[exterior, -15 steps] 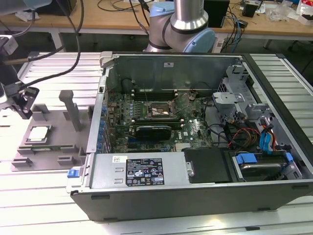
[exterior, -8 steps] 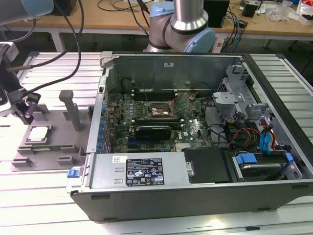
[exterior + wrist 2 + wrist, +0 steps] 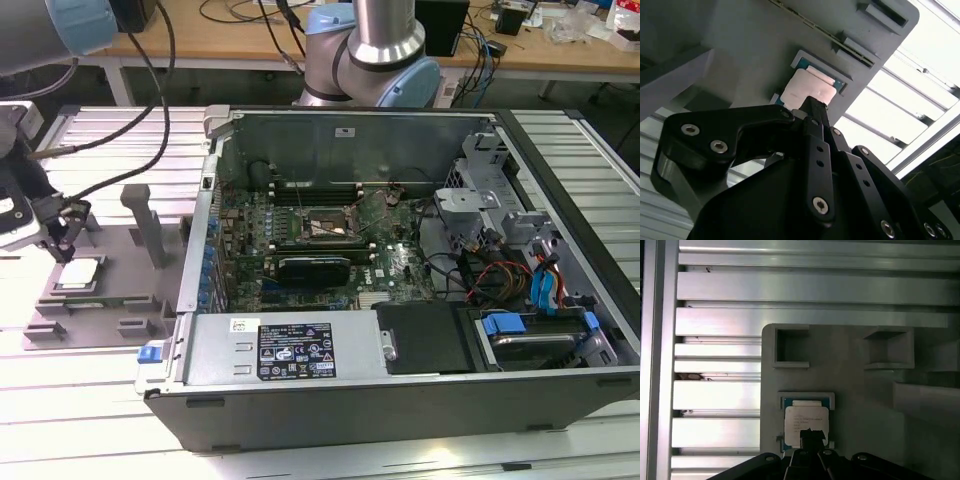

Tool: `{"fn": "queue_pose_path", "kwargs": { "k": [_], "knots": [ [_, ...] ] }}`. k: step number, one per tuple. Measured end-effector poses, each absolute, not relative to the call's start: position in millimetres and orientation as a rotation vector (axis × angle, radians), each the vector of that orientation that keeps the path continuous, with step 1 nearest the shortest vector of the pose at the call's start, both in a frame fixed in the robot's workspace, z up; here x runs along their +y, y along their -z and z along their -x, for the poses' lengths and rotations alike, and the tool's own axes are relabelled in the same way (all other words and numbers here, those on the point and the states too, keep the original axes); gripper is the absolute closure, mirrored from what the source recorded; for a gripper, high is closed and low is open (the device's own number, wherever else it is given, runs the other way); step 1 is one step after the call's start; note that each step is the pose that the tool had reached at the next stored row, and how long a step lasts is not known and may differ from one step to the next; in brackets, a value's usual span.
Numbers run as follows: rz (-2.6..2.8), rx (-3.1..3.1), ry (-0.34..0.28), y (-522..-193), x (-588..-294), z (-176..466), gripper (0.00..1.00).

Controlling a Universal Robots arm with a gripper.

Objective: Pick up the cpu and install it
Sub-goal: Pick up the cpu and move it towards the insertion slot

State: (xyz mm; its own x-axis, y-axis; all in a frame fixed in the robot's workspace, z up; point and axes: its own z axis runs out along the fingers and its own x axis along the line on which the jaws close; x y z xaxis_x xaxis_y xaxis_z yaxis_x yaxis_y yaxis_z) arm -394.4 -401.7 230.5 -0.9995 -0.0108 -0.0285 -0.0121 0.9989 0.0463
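The cpu (image 3: 78,272) is a small square chip with a silvery top, lying flat in a recess of a grey holder plate (image 3: 120,265) at the exterior view's left. My gripper (image 3: 62,250) hangs just above it, fingers pressed together into one narrow black tip, with nothing between them. In both wrist views the tip (image 3: 812,104) (image 3: 812,434) overlaps the edge of the cpu (image 3: 807,89) (image 3: 805,416); I cannot tell whether it touches. The motherboard socket (image 3: 320,225) sits inside the open computer case (image 3: 300,350), well to the exterior view's right.
The holder plate has raised grey posts (image 3: 150,220) and square pockets (image 3: 791,346). It rests on a slatted aluminium table (image 3: 715,405). The case's side wall (image 3: 200,250) stands between holder and motherboard. Cables (image 3: 500,275) and drive bays fill the case's right side.
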Motion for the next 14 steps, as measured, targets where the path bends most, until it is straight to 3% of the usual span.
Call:
{"fn": "queue_pose_path", "kwargs": {
  "k": [9, 10, 11, 14],
  "knots": [
    [0.018, 3.113, -0.071, -222.1, -401.8, 390.3, 0.89],
    [0.018, 3.113, -0.071, -222.1, -401.8, 390.4, 0.83],
    [0.018, 3.113, -0.071, -222.1, -401.8, 390.4, 0.83],
    [0.018, 3.113, -0.071, -222.1, -401.8, 390.4, 0.64]
  ]
}}
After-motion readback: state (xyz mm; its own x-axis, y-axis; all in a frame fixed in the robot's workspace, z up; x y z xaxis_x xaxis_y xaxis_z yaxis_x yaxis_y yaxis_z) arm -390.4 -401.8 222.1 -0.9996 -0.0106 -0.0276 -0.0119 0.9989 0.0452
